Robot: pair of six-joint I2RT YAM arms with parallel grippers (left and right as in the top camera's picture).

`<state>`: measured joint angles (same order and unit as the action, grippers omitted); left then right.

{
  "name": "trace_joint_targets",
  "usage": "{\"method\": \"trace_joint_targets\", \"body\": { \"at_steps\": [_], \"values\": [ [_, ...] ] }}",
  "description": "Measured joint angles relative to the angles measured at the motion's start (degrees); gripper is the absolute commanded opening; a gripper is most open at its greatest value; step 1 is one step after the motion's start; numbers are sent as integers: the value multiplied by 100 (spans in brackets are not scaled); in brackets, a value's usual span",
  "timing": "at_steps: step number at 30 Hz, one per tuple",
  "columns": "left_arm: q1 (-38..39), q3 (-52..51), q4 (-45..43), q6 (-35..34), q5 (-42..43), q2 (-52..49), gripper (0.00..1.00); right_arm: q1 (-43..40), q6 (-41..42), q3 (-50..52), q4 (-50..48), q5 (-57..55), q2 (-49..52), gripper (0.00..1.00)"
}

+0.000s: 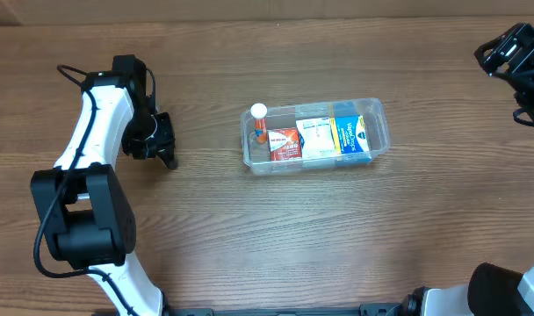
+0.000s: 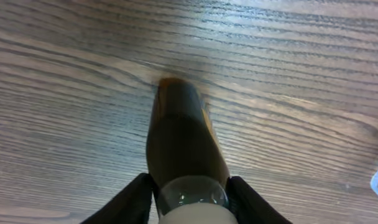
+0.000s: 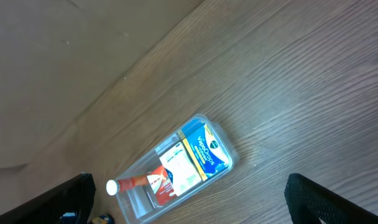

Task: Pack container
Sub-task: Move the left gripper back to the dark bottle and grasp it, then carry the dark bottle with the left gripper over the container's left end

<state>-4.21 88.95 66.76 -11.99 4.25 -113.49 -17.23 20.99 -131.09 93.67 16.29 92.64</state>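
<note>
Three small cardboard boxes lie flat, side by side, in the clear, shallow, rectangular plastic container (image 1: pixel 256 156): red box (image 1: pixel 285 142), white box (image 1: pixel 316 137), blue box (image 1: pixel 350 133). The container sits mid-tabletop (image 1: pixel 267 228), between the two arms. The boxes are packed edge to edge toward its right end, probably to keep the left end free. A white-capped orange tube (image 1: pixel 259 123) occupies that left end, cap at the rim. Upright or leaning: cannot tell.

Left gripper (image 2: pixel 189 182): well left of the container, low over the wood. Jaws closing on a dark amber, elongated bottle-like object (image 2: pixel 179 130), at its pale rounded end, body pointing away from the camera. Blurred, so contact with the tabletop cannot be told. Judged to be the next item for packing; an end grip would suit lowering it into a narrow gap.

Right gripper (image 3: pixel 189 180): high at the far right, well apart from the container. Jaws wide, nothing between. Probably parked to leave the left arm a free path.

Risk: free space looks slim, so the bottle may catch the rim or knock the tube.
</note>
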Motion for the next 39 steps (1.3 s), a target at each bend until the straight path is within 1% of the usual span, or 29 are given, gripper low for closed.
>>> {"method": "trace_joint_targets", "body": {
  "at_steps": [5, 8, 12, 15, 20, 26, 30, 34, 39],
  "values": [
    [0, 52, 181, 50, -4, 0, 27, -2, 0, 0, -2, 2, 0, 100],
    [7, 247, 577, 61, -15, 0, 25, -2, 0, 0, -4, 2, 0, 100],
    [131, 802, 1119, 85, -31, 4, 25, 0, 0, 0, -2, 2, 0, 100],
    [363, 1213, 1405, 170, -39, 83, 25, 0, 2, 0, -2, 2, 0, 100],
    [1141, 1825, 1764, 195, -39, 483, 25, 0, 2, 0, -2, 0, 0, 100],
    [2299, 2149, 1637, 164, -42, 1084, 24, 0, 0, 0, 0, 2, 0, 100],
    [2914, 2184, 1486, 74, -188, 1198, 24, 0, 0, 0, -2, 2, 0, 100],
    [3261, 2184, 1349, -9, -319, 1196, 24, -2, 2, 0, 0, 0, 0, 100],
    [3375, 2184, 1327, -131, -393, 1152, 21, -2, 0, 0, 0, 2, 0, 100]
  ]
}}
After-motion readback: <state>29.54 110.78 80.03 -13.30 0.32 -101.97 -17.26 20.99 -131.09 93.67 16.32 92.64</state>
